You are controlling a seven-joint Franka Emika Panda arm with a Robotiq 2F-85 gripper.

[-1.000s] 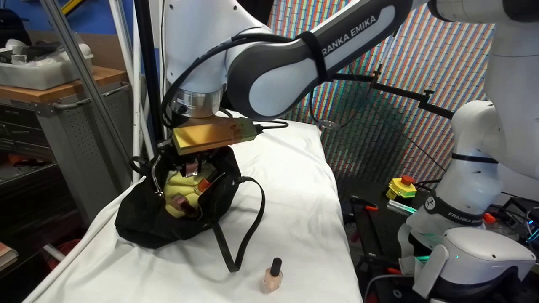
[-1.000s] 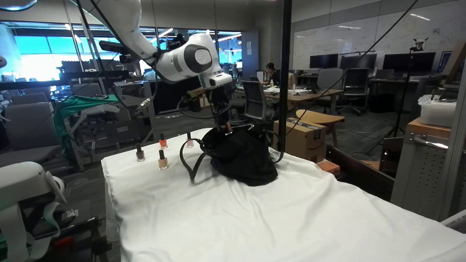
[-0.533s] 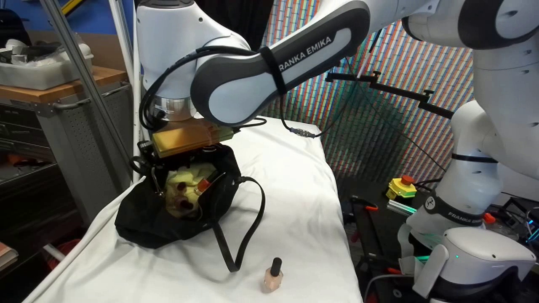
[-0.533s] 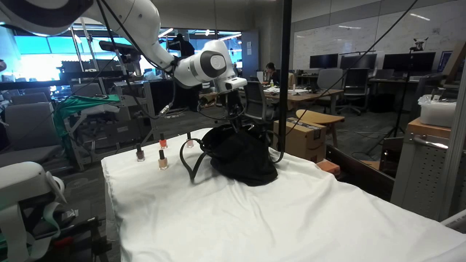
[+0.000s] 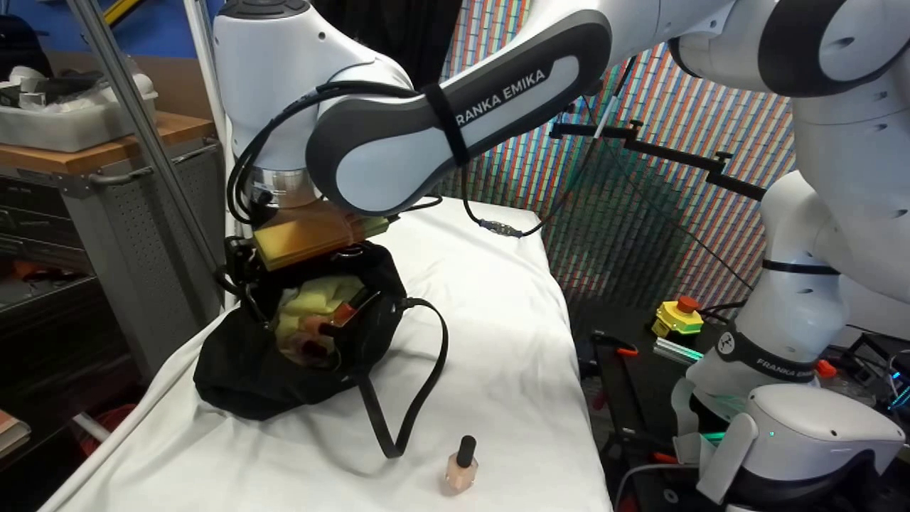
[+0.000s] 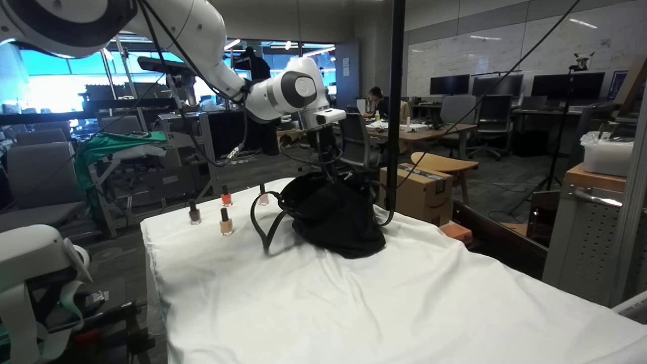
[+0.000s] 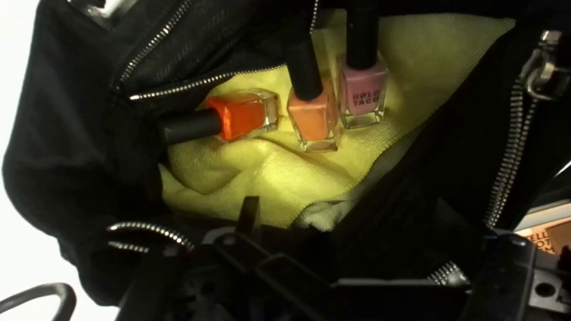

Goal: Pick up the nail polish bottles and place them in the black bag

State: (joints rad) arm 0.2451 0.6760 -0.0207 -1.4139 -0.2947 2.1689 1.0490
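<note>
The black bag (image 5: 249, 377) stands open on the white table; its yellow-green interior (image 7: 267, 171) shows in the wrist view. Inside lie three nail polish bottles: a red-orange bottle (image 7: 243, 117) on its side, a peach bottle (image 7: 312, 118) and a mauve bottle (image 7: 363, 91). Outside it, upright in an exterior view, are a dark mauve bottle (image 6: 195, 216), a red bottle (image 6: 226, 199), a peach bottle (image 6: 227, 226) and a pale pink bottle (image 6: 263, 198). My gripper (image 7: 377, 232) is at the bag's mouth, fingers spread with nothing between them; its tips are hard to see in both exterior views.
The bag's strap (image 6: 270, 232) loops onto the cloth beside the bottles. A black pole (image 6: 397, 111) rises behind the bag, with a cardboard box (image 6: 422, 194) past the table edge. A second arm (image 5: 789, 313) stands across from the table, near a red-topped stop button (image 5: 677, 318).
My gripper has let go of a bottle, which now lies in the bag with two others. The arm has shifted left in the exterior view with the stop button, toward the bag's far side.
</note>
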